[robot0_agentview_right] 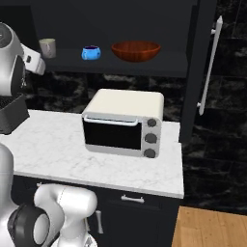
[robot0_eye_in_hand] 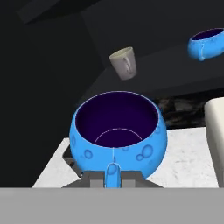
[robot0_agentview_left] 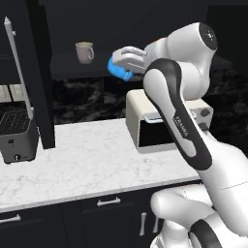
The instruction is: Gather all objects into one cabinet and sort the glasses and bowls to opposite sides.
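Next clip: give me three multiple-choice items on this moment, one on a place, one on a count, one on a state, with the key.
1. Where is the reddish-brown bowl?
A. on the cabinet shelf
B. on the toaster oven
C. on the counter

2. How many blue mugs are there?
A. one
B. two
C. three

3. What is the gripper doing?
A. open above the off-white mug
B. shut on a blue mug
C. shut on the off-white mug

Key: 1 A, it sits right of the other blue mug. 2 B, one held, one shelved. 3 B, the hand view has the mug between the fingers.

Bright blue mug in the gripper: dark purple inside, bubble spots outside. Beyond it, off-white mug; second blue mug; reddish-brown bowl. Below: cream toaster oven, white marbled counter.
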Available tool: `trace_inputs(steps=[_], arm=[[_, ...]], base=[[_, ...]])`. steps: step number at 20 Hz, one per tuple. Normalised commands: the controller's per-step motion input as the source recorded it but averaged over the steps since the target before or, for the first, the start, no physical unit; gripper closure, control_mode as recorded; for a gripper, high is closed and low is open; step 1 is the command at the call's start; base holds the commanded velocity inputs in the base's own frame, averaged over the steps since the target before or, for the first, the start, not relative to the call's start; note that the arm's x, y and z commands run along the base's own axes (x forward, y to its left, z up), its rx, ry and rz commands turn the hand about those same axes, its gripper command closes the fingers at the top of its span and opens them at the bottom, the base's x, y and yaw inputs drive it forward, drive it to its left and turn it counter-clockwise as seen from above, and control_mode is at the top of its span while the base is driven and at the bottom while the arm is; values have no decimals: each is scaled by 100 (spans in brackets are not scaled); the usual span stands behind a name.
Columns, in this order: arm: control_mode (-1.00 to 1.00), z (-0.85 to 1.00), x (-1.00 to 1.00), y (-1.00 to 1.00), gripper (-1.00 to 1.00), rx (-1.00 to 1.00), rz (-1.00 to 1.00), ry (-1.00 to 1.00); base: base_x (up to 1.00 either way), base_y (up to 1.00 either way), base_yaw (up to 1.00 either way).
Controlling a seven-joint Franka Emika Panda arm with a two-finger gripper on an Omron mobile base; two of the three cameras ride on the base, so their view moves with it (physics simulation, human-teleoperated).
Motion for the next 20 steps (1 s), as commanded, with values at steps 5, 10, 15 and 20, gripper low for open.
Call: trace_inputs(steps=[5,10,15,20], arm=[[-100,0,31,33,100,-3,2,11],[-100,0,47,11,100,-19,0,1],[-100,0,32,20,100,-10,2,0],[-100,-1,30,9,100,0,6,0]], base=[[0,0,0],[0,0,0],[0,0,0],[0,0,0]])
